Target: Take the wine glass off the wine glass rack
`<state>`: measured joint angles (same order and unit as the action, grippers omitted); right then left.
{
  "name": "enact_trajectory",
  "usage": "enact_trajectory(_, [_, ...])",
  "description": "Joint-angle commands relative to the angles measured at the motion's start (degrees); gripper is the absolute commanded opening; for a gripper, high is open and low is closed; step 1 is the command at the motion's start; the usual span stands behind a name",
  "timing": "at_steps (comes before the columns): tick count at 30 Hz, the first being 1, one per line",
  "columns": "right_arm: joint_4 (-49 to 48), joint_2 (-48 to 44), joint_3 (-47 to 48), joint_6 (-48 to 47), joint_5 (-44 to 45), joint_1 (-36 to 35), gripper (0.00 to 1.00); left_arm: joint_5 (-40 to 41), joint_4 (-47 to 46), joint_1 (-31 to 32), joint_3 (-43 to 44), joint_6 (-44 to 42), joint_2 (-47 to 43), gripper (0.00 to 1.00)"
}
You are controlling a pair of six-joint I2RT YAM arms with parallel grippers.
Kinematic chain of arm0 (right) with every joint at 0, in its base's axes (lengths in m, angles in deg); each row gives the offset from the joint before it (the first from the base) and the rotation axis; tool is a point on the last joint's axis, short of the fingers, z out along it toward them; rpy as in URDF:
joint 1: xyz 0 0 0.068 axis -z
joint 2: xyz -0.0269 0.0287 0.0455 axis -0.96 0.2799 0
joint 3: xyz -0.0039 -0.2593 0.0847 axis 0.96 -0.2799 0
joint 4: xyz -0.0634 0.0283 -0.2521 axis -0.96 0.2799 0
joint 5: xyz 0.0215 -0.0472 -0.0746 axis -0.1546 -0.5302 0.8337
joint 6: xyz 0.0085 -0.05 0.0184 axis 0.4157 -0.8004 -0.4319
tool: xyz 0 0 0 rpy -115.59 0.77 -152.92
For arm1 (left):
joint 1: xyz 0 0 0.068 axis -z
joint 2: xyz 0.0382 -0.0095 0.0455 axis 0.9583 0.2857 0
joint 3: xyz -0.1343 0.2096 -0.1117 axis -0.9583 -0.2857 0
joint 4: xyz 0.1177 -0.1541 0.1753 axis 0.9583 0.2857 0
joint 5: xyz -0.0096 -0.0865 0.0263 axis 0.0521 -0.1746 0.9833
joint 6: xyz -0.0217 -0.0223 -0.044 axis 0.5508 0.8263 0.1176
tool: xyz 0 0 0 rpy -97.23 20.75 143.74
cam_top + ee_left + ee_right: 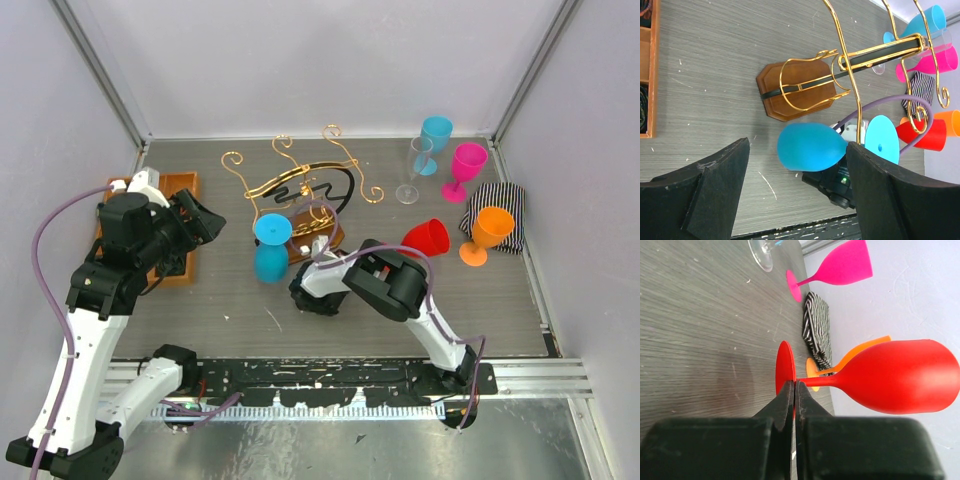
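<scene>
Left gripper [797,147] apart and empty, right gripper [794,385] together (foot of red glass [895,375] partly behind fingertips [785,400])

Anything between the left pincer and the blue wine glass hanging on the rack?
Nothing visible: the open left pincer faces the blue wine glass across bare table. The right arm lies just beyond the glass, not between.
</scene>
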<state>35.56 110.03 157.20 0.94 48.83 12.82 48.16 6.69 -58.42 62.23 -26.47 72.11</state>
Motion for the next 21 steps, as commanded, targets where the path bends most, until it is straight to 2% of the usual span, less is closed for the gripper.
enact_trajectory(1, [3.49, -6.85, 1.49, -7.09, 6.63, -0.42, 0.01, -0.28, -0.79, -0.20, -0.83, -0.56, -0.63, 0.84])
enact_trajectory(9, [3.50, -11.30, 4.72, -14.33, 9.55, -1.31, 0.01, -0.05, -0.92, -0.14, -1.54, -0.62, -1.23, 0.84])
enact_trajectory(21, [3.51, -14.58, 3.30, -16.89, 8.14, -4.72, 0.01, 0.78, -0.53, -0.14, -1.79, -1.34, -1.76, 0.85])
